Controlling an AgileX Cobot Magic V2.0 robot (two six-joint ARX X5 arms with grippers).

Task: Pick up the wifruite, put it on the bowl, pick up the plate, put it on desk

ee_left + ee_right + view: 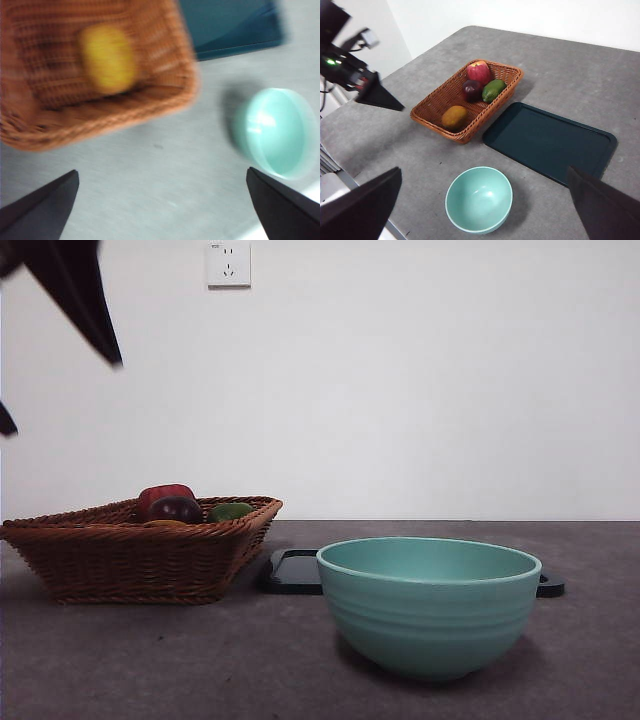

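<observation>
Wicker basket [140, 550] sitting at the left of the desk [150, 660], and we are counting four fruits in it. The wifruite [454, 118], orange-brown and dull, is lying alone at the basket's near end; the left wrist view is catching it too [107, 59], blurred and yellowish. At the far end a red apple [479, 72], a dark purple-red fruit [471, 90] and a green fruit [493, 90] are crowding together, touching.

We are seeing the mint-teal bowl [430, 605] standing upright and empty on the desk, near us and right of the basket, apart from it. Behind the bowl a flat dark tray [550, 142] is lying just beside the basket's right side.

The left gripper [162, 210] is hanging above the desk near the basket's near edge, jaws spread wide, holding nothing; from the front we are catching it only as a dark tip at the upper left [75, 295]. The right gripper [485, 215] is waiting high over the table, jaws wide apart, gripping nothing.
</observation>
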